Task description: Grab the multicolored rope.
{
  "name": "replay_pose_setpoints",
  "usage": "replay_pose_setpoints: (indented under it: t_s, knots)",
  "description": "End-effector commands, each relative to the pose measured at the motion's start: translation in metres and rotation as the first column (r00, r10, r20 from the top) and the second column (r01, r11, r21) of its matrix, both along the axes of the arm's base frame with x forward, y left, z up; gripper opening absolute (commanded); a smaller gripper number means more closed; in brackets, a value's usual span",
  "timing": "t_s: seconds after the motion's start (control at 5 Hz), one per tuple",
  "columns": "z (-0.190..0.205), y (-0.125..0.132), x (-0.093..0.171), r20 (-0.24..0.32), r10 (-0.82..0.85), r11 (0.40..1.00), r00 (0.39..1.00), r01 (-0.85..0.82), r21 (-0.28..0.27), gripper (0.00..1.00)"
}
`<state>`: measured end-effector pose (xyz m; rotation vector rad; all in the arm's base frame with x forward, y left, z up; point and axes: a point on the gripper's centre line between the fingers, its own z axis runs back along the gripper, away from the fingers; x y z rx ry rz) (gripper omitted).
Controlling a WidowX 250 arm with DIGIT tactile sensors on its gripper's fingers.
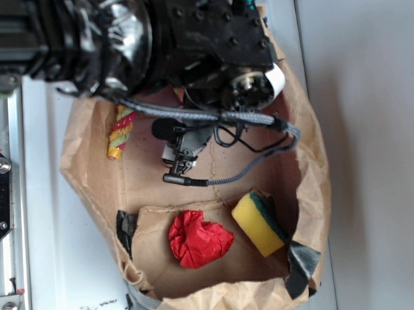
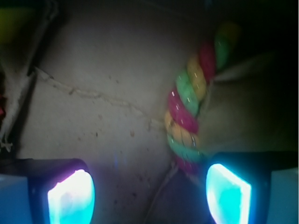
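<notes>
The multicolored rope, twisted from red, yellow and light-green strands, lies on the brown paper at the upper left, its upper end hidden under the arm. In the wrist view the rope runs from the upper right down to just in front of the right fingertip. My gripper hangs over the paper a little to the right of the rope. In the wrist view the gripper is open and nothing is between the pads, only bare paper. The rope's near end is close to the right pad; I cannot tell whether they touch.
A cut-open brown paper bag forms a tray with raised walls. A red crumpled lump and a yellow-and-green sponge lie in its lower part behind a paper fold. A grey braided cable loops beside the gripper. A metal rail runs along the left.
</notes>
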<state>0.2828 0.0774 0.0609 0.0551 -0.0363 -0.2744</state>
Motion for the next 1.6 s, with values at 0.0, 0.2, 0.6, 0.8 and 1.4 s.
replay_pose_setpoints:
  t_s: [0.0, 0.2, 0.6, 0.8, 1.4]
  knots:
    - [0.029, 0.006, 0.009, 0.086, 0.023, 0.999, 0.996, -0.026, 0.034, 1.0]
    - [0.029, 0.006, 0.009, 0.086, 0.023, 0.999, 0.996, -0.026, 0.034, 1.0]
    - [0.029, 0.006, 0.009, 0.086, 0.023, 0.999, 0.996, -0.026, 0.034, 1.0]
    - [0.027, 0.014, 0.021, 0.09, 0.059, 0.997, 0.994, -0.063, 0.039, 1.0]
    - [0.017, 0.021, 0.027, 0.098, 0.111, 0.987, 0.989, -0.121, 0.104, 1.0]
